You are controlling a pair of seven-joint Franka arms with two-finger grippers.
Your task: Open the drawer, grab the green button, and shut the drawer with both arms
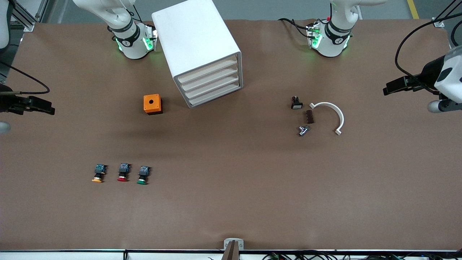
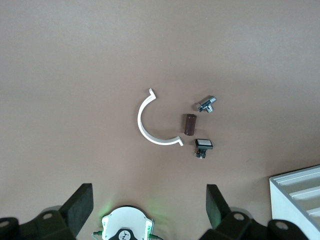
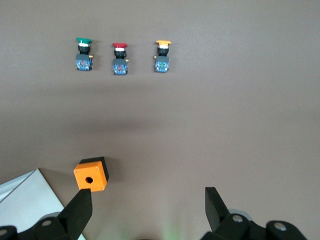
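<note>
The white cabinet stands on the brown surface between the 2 arm bases, all 4 of its drawers shut; the drawer sits low in the stack, flush with the others. The button with the green cap rests well nearer the front camera, toward the right arm's end, beside a red-capped button and a yellow-capped button (3 in a row). An orange box sits near the cabinet. Toward the left arm's end lie a white curved piece, a brown block and 2 small parts. The left end effector hangs over that group, fingers spread wide, empty. The right end effector hangs well to the side of the orange box, likewise wide open and empty.
</note>
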